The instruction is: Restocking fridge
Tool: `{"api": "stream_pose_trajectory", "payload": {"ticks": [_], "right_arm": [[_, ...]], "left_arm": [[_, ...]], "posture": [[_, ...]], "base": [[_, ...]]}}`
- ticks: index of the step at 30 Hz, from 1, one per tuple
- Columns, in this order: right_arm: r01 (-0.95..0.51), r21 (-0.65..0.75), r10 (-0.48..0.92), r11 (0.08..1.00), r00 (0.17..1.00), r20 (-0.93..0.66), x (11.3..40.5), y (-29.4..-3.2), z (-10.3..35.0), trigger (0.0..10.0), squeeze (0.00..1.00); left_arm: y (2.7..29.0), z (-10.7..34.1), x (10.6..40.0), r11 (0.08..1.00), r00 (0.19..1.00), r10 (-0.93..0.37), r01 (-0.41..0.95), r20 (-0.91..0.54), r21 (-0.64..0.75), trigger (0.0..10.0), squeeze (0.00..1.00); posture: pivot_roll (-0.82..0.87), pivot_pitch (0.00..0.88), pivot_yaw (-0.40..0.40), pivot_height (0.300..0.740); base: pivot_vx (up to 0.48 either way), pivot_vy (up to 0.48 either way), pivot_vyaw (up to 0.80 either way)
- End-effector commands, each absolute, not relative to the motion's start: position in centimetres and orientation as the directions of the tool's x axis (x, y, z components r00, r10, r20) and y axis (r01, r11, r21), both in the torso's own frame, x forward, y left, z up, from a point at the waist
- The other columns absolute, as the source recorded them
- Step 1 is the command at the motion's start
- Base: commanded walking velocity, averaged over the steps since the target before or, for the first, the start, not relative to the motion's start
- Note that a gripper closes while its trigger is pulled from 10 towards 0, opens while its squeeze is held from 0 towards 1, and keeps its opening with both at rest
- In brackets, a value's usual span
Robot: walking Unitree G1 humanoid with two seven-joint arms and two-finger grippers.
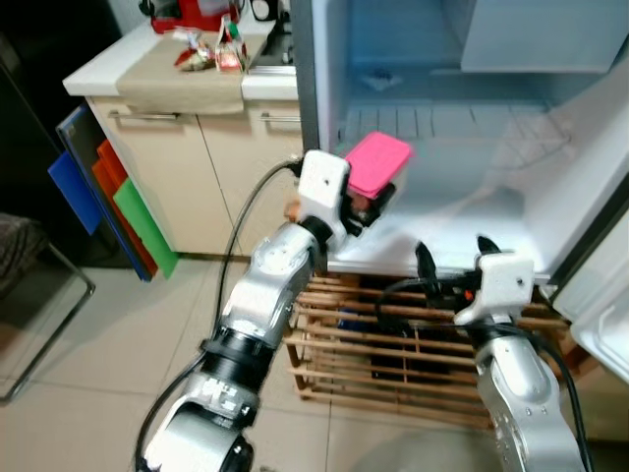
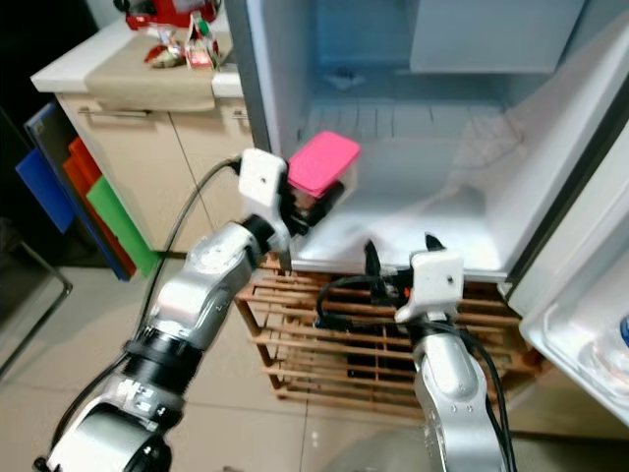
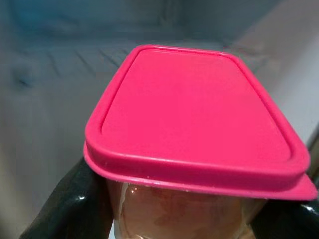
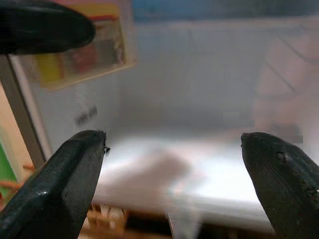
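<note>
Left claw [image 1: 369, 208] is clamped on the clear sides of the pink-lidded container [image 1: 377, 163], held at the fridge's [image 1: 472, 211] left front edge. Looks rigid, smooth, probably slippery; gripping below the lid seems smartest. Right claw [image 1: 452, 258] hangs spread, empty.

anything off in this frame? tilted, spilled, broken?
Nothing spilled or broken. The pink-lidded container sits tilted in the left claw at the front of the open fridge compartment, not yet set down. The right claw hangs open and empty by the fridge's lower front edge. The wooden crate under the fridge looks intact.
</note>
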State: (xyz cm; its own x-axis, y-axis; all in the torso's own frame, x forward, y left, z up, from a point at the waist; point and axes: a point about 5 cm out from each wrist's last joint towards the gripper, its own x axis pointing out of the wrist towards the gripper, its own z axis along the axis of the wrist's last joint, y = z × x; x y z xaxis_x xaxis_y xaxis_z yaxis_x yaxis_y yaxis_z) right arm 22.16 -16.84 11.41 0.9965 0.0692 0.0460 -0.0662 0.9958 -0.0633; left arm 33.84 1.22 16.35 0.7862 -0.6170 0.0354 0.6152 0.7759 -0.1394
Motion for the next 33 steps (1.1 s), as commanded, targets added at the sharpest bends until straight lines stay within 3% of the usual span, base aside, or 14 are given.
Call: {"api": "stream_pose_trajectory", "payload": {"ticks": [1, 4, 6, 8, 15, 21, 26, 33], "right_arm": [[-0.049, -0.078, 0.053, 0.996, 0.998, 0.045, 20.9, -16.9, 11.9, 10.0, 0.05], [-0.033, -0.099, 0.035, 0.995, 0.999, 0.026, 19.2, -17.3, 11.8, 10.0, 0.04], [0.016, -0.123, -0.02, 0.992, 0.999, -0.031, 16.1, -18.2, 11.6, 10.0, 0.04], [0.03, -0.127, -0.037, 0.991, 0.998, -0.053, 15.4, -18.5, 11.6, 10.0, 0.05], [0.1, -0.161, -0.121, 0.982, 0.984, -0.129, 10.7, -18.7, 13.1, 10.0, 0.05], [0.086, -0.168, -0.111, 0.982, 0.982, -0.151, 9.2, -17.7, 14.1, 10.0, 0.05], [0.085, -0.151, -0.11, 0.985, 0.98, -0.169, 8.0, -17.1, 15.0, 10.0, 0.05], [0.078, -0.136, -0.102, 0.988, 0.977, -0.186, 7.6, -16.8, 15.3, 10.0, 0.05]], "left_arm": [[0.2, 16.7, 34.3, 0.785, 0.804, -0.592, 0.589, 0.047, -0.193, 10.0, 0.0], [-0.5, 16.5, 34.2, 0.786, 0.81, -0.584, 0.578, 0.042, -0.221, 10.0, 0.0], [-1.6, 15.7, 34.1, 0.79, 0.821, -0.57, 0.553, 0.015, -0.266, 10.0, 0.0], [-1.9, 15.5, 34.3, 0.79, 0.824, -0.567, 0.544, 0.0, -0.281, 10.0, 0.0], [-3.5, 14.3, 34.4, 0.805, 0.834, -0.549, 0.509, -0.058, -0.303, 10.0, 0.0], [-2.5, 14.6, 35.5, 0.848, 0.876, -0.48, 0.449, -0.048, -0.282, 10.0, 0.0], [0.5, 16.3, 37.7, 0.933, 0.955, -0.298, 0.29, -0.004, -0.212, 10.0, 0.0], [3.1, 17.4, 38.9, 0.984, 0.993, -0.116, 0.116, 0.011, -0.133, 10.0, 0.0]], "posture": [[-0.22, 0.005, 0.145, 0.74], [-0.25, 0.042, 0.146, 0.74], [-0.31, 0.107, 0.152, 0.74], [-0.31, 0.107, 0.152, 0.74], [-0.43, 0.226, 0.164, 0.74], [-0.45, 0.275, 0.167, 0.74], [-0.47, 0.307, 0.174, 0.74], [-0.48, 0.321, 0.171, 0.74]], "base": [[0.0, 0.0, 0.0], [0.0, 0.0, 0.0], [0.0, 0.0, 0.0], [0.0, 0.0, 0.0], [0.0, 0.0, 0.0], [0.0, 0.0, 0.0], [0.0, 0.0, 0.0], [0.0, 0.0, 0.0]]}}
